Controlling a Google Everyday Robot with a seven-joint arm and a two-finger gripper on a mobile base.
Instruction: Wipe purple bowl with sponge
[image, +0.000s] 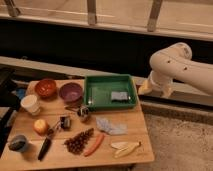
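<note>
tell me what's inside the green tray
Only the sponge, toward the right of the green tray. What's under it is hidden. The open gripper hangs right of the tray, outside.

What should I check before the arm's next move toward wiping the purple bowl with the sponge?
1. Sponge found: lies flat in the green tray, nothing on it. ok
2. Purple bowl upright on the table, left of the tray, beside the red-orange bowl. ok
3. End effector free: hangs beyond the table's right edge, open, nothing held. ok
4. Sponge in grasp: not ok
5. Not mistaken for the cloth, which lies outside the tray. ok
6. Bowl's contents: none seen. ok
</note>
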